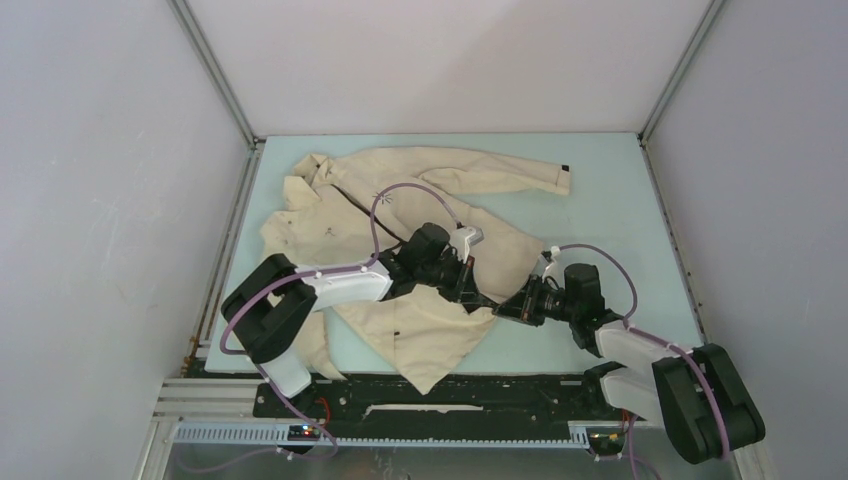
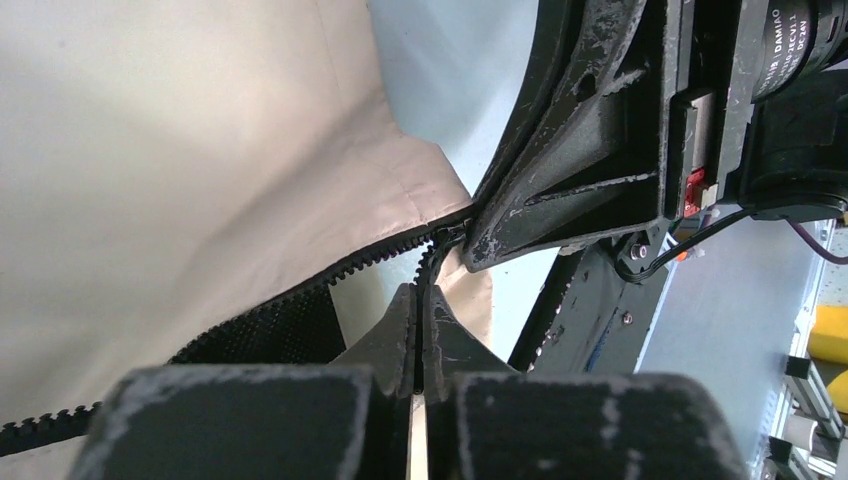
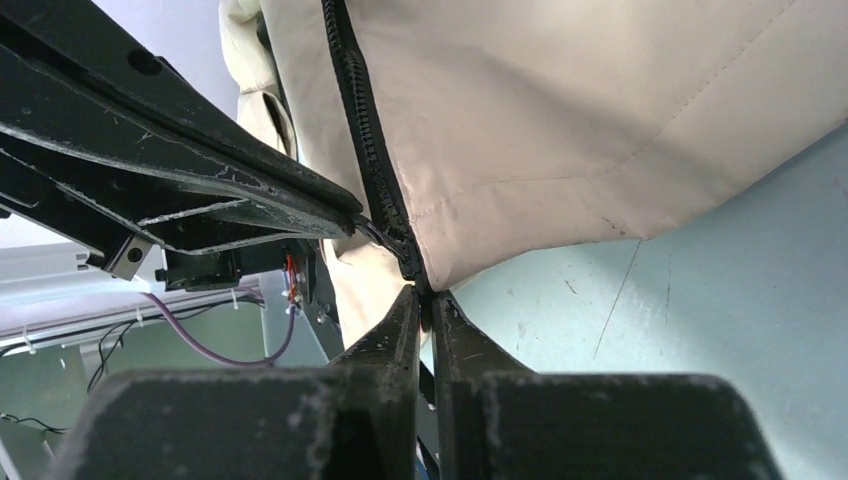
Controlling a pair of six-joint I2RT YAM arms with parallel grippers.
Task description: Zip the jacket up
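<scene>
One jacket (image 1: 430, 330), one table (image 1: 600, 210), one left end effector (image 2: 418, 300), one right end effector (image 3: 425, 300).

A: Work surface?
B: Pale blue-green table (image 1: 600, 190), a few scuff marks. White wall panels (image 1: 440, 60) behind it and on both sides; silver posts (image 1: 214, 70) rise from its far corners.
A: Near edge?
B: Black plate (image 1: 520, 392) along the table's near edge, slotted cable duct (image 1: 440, 432) just outside that. Yellow block (image 2: 832, 335) past the table's edge, partly cut off.

Cream jacket (image 1: 430, 335) spread rumpled, collar far L, zip undone
</scene>
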